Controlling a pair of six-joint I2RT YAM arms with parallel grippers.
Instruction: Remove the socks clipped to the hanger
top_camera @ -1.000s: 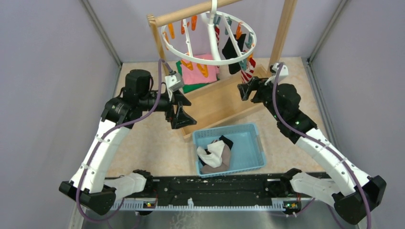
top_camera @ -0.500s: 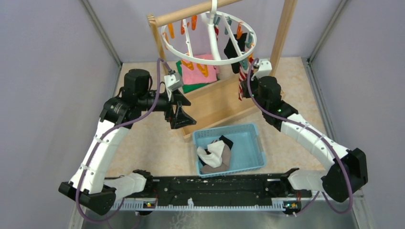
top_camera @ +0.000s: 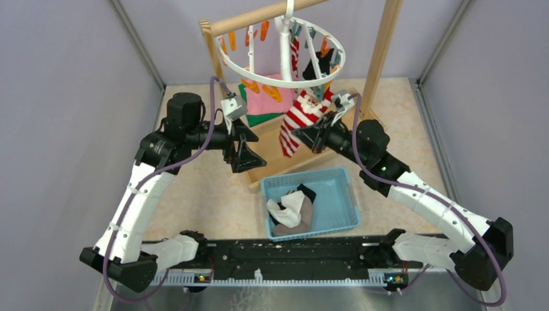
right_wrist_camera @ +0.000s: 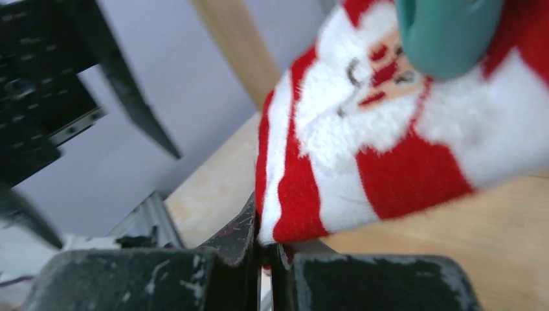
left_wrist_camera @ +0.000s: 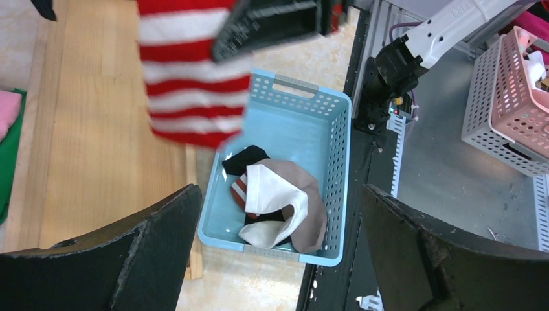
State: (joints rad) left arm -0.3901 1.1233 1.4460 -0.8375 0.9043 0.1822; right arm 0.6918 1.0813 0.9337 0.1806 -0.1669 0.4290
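Observation:
The white ring hanger (top_camera: pixel 282 83) hangs from the wooden rod, with orange and grey-green clips. A red-and-white striped Santa sock (top_camera: pixel 299 116) stretches from it down to the left. My right gripper (top_camera: pixel 304 136) is shut on the sock's right edge. In the right wrist view the right gripper (right_wrist_camera: pixel 265 249) pinches the sock (right_wrist_camera: pixel 388 149), and a grey-green clip (right_wrist_camera: pixel 447 32) sits on its upper part. A black sock (top_camera: pixel 317 68) is clipped further back. My left gripper (top_camera: pixel 252 150) stands open and empty, left of the striped sock (left_wrist_camera: pixel 188 84).
A blue basket (top_camera: pixel 343 194) holding several loose socks (top_camera: pixel 291 210) sits near the arm bases, below my left gripper (left_wrist_camera: pixel 280 194). The wooden stand (top_camera: pixel 382 45) rises behind it on a board base (top_camera: pixel 291 152). Pink and green cloths (top_camera: pixel 272 103) lie behind the board.
My right gripper closed on the striped sock and pulled it left, away from the hanger. The ring swung and tilted with the pull. The left arm hardly moved.

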